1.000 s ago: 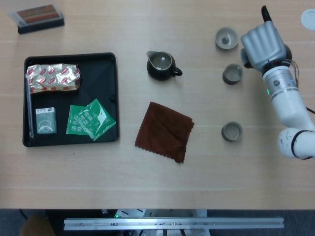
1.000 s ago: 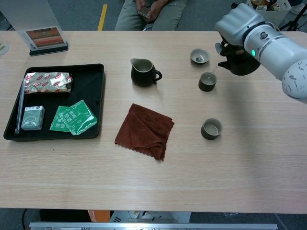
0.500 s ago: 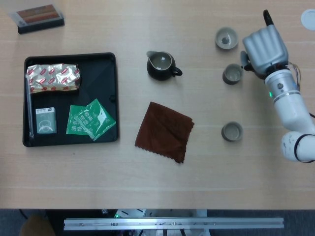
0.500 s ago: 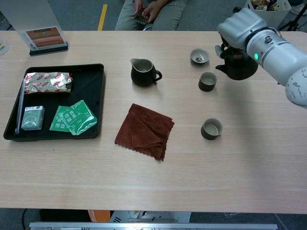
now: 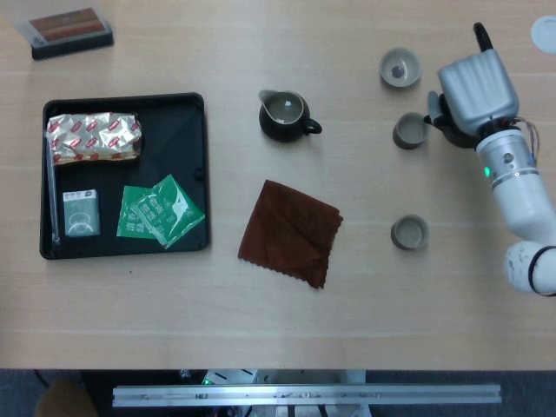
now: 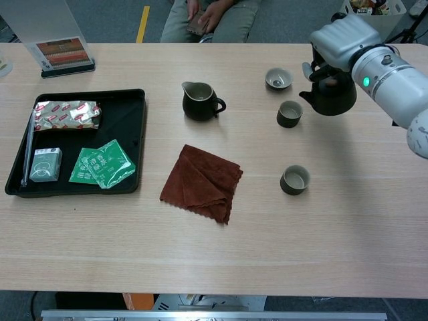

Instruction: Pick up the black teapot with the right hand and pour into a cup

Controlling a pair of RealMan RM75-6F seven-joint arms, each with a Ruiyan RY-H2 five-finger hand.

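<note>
At the table's far right my right hand (image 6: 342, 41) grips the black teapot (image 6: 332, 95) by its top handle just beside the middle cup (image 6: 289, 114) (glazed, probably heavy and slippery), so I judge a full wrap safest

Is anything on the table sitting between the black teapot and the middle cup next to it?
Nothing visible. The right hand holds the teapot just right of the middle cup, with only bare table between spout and cup.
</note>
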